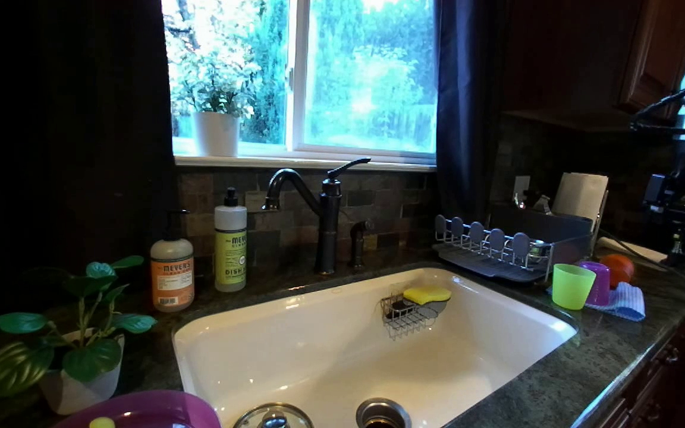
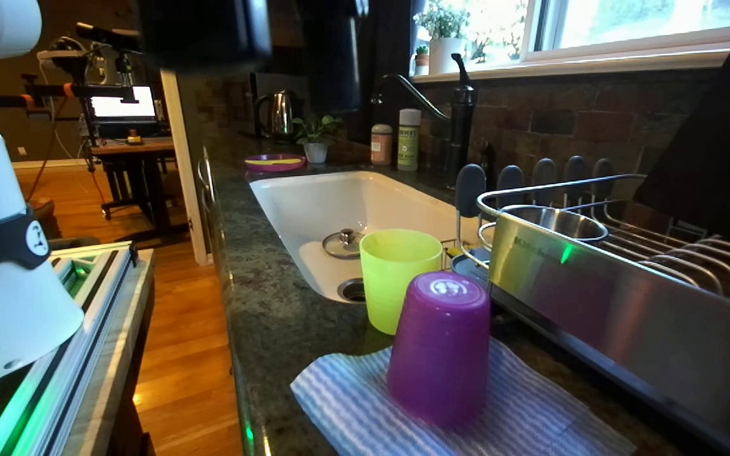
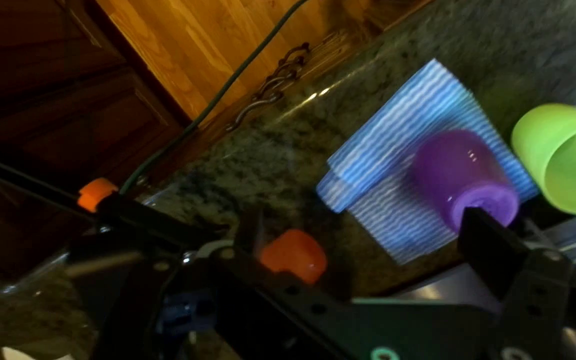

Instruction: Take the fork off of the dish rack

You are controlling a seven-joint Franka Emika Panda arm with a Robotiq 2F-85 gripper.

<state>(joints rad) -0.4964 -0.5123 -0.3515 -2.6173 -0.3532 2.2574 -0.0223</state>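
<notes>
Dish rack partly behind gripper, jaws apart

The gripper reaches in from the bottom of the wrist view, its two black fingers spread wide apart; the white arm is cut off at the edge of both exterior views, its lower part upright

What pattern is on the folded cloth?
Blue and white stripes; the cloth shows best in the wrist view.

Daylight bleaches the window, leaving the curtain beside it nearly black.
</notes>
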